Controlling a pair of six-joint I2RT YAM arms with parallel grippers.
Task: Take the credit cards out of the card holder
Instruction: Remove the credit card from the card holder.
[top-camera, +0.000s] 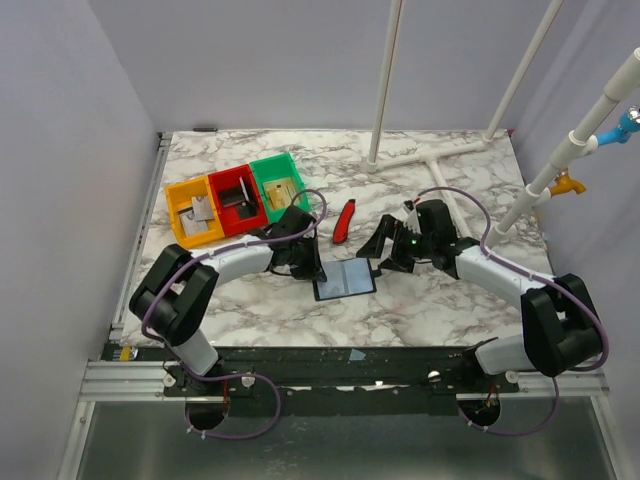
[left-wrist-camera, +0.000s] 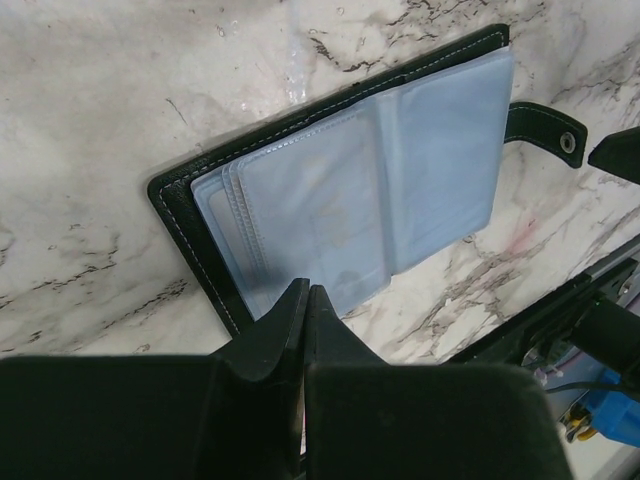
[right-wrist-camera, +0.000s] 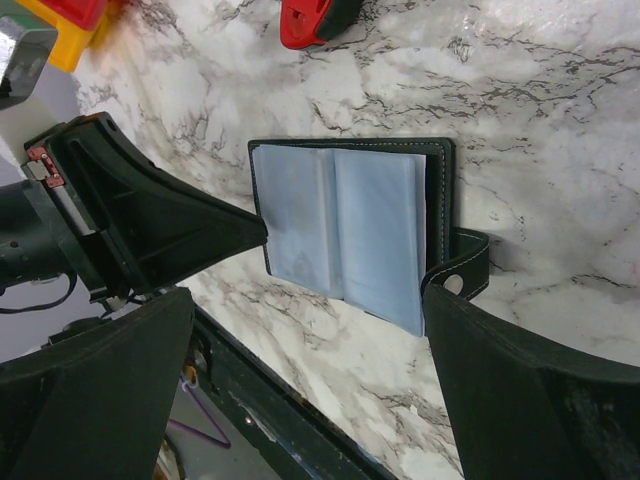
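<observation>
Left claw (left-wrist-camera: 305, 298) pressed together, tips at card holder (left-wrist-camera: 350, 190) edge; right claw (right-wrist-camera: 310, 298) spread wide, empty.

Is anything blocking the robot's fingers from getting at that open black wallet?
Nothing visible does. The card holder lies open on the table, pockets up. The left fingers, shut, point at one edge; the right fingers stand open by its strap side. The red tool lies apart, behind it.
</observation>
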